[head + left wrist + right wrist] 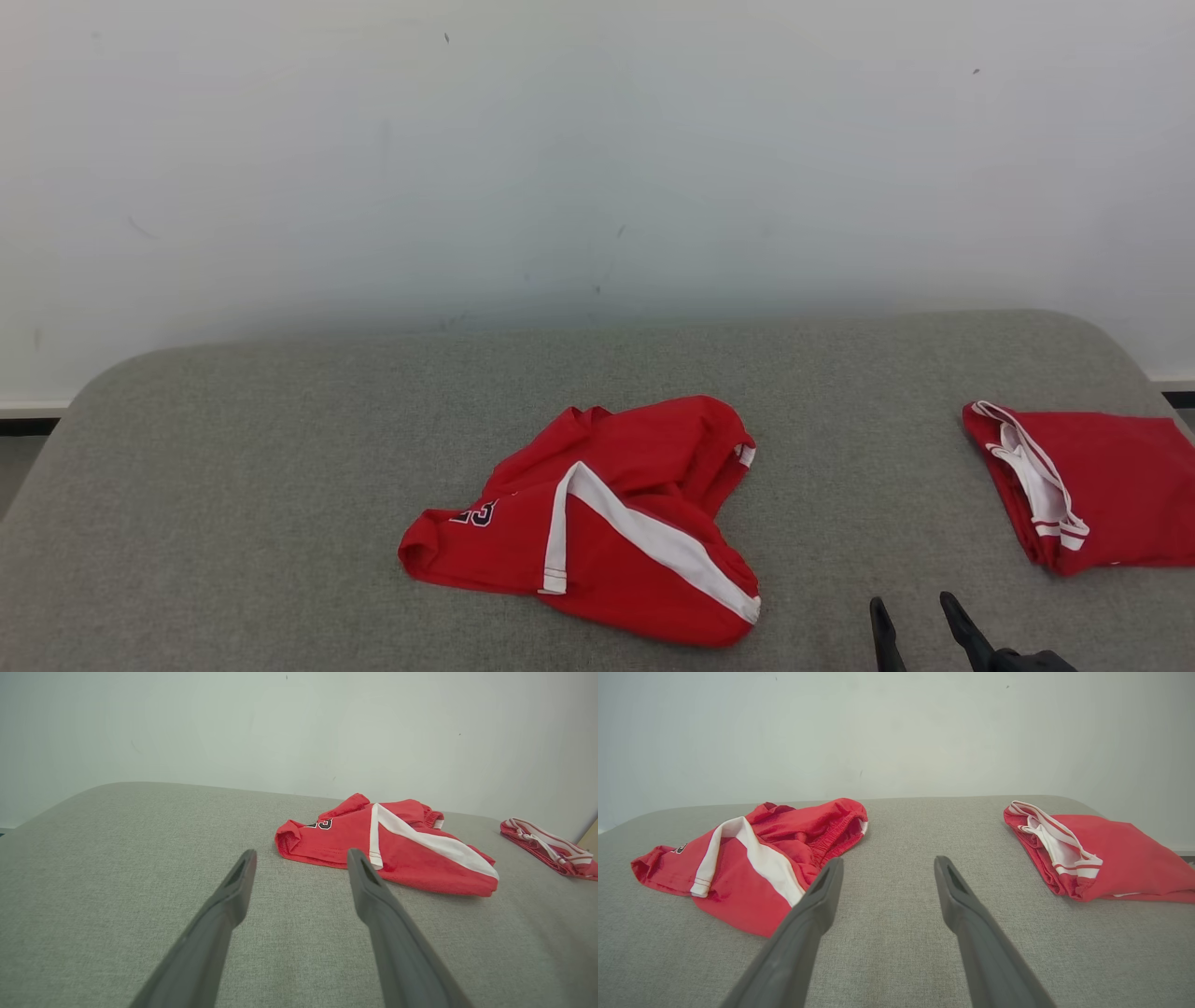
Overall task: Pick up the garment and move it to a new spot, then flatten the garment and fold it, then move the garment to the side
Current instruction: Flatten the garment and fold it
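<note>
Lying crumpled at centre of tabletop: red garment, long axis roughly left-right. Located ahead-left of right tool, ahead-right of left tool. Both tools spread wide, empty. Judged nearer: right tool, near the striped end.

Plain off-white wall, faintly scuffed, grey fabric-covered surface with rounded corners, perhaps dark skirting below the wall

Two red items on grey padded surface.
Near the middle: crumpled red garment, white stripe, dark number on one corner. Well apart at the right edge: folded red garment, white trim, partly cut off in head view.
</note>
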Robot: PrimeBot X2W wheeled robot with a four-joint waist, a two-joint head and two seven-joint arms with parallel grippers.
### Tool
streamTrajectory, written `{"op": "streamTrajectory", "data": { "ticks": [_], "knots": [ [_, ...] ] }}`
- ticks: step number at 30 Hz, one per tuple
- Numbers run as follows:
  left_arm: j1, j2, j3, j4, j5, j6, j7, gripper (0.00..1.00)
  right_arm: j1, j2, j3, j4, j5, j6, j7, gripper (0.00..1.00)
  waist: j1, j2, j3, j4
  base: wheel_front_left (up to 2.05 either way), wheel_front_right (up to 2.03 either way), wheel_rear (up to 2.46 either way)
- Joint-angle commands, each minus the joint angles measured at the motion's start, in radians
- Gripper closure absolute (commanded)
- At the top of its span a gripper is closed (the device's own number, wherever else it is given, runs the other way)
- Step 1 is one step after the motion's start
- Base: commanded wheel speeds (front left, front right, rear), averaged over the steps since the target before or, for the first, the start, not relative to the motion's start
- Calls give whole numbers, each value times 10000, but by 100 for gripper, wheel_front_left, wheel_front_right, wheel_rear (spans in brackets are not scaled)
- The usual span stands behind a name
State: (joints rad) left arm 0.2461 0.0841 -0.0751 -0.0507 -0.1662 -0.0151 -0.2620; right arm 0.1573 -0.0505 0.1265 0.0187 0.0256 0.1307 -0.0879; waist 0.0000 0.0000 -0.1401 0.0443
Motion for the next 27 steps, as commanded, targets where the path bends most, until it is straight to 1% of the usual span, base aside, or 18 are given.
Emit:
{"op": "streamTrajectory", "data": {
  "ticks": [1, 12, 13, 14, 16, 19, 23, 27],
  "knots": [
    [121, -27, 43, 37, 109, -13, -38, 0, 43, -2, 22, -44, 36, 1, 12, 0, 0, 0, 23, -13, 0, 0, 0],
    [-73, -91, 126, 133, 69, -59, -38, 0, -25, 0, 128, -16, 23, 1, 184, 0, 0, 0, 83, -49, 0, 0, 0],
    [-112, -93, 68, 188, 86, -99, -38, 0, -69, 0, 173, 6, 190, 1, 262, 0, 0, 0, 93, -69, 0, 0, 0],
    [-186, -94, 14, 247, 100, -112, -38, 0, -117, 0, 200, 34, 623, 1, 366, 0, 0, 0, 106, -91, 0, 0, 0],
    [-392, -76, -77, 536, -75, -278, 39, 0, -361, 0, 434, 53, 1039, 1, 828, 0, 0, 0, 158, -147, 0, 0, 0],
    [-888, -106, -443, 965, -139, -517, 613, 0, -742, 0, 737, 40, 1298, 1, 1804, 0, 0, 0, 269, -217, 0, 0, 0],
    [-1825, -106, -1031, 1572, 3, -708, 1468, 0, -1571, -91, 1126, 158, 1410, 1, 3218, 0, 0, 0, 516, -389, 0, 0, 0],
    [-3033, -180, -1627, 2517, 63, -808, 2376, 0, -2380, -97, 1186, 645, 1398, 1, 4446, 0, 0, 0, 786, -554, 0, 0, 0]
  ]
}}
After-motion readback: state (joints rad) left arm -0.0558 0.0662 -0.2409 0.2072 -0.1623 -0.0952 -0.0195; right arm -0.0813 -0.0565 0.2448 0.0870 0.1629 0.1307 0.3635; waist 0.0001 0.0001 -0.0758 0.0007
